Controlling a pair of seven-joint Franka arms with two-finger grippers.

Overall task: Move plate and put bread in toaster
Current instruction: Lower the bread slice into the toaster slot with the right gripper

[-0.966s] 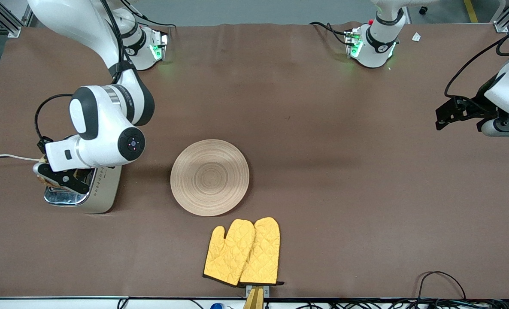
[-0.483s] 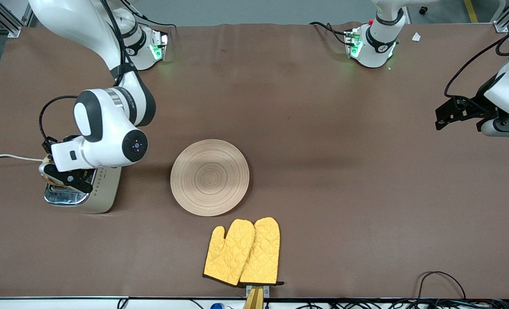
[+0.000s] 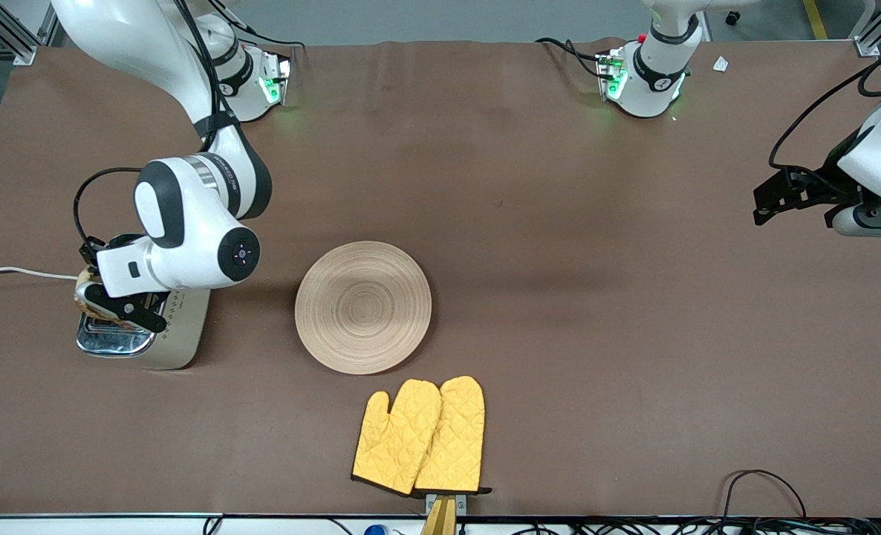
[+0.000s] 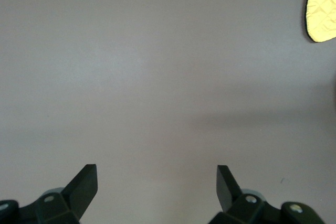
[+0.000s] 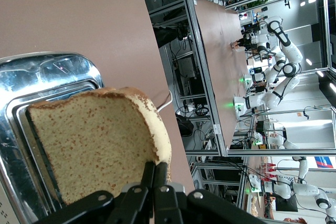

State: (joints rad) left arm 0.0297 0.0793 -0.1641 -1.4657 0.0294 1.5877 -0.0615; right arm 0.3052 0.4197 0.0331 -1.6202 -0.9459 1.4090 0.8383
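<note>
- Table (image 3: 559,223): brown, fills the frame.
- Plate (image 3: 363,306): centre of the frame, bare, with yellow mitts (image 3: 420,436) just below it.
- Toaster (image 3: 166,334): middle left edge, its slots running up-down in the frame.
- Right gripper (image 3: 117,308): over the toaster, clamped on the bread (image 5: 100,142); the slice hangs directly above a slot and looks roughly in line with it, so the next move is probably straight down.
- Left gripper (image 4: 156,182): right edge of the frame, spread wide, empty, waiting.
</note>
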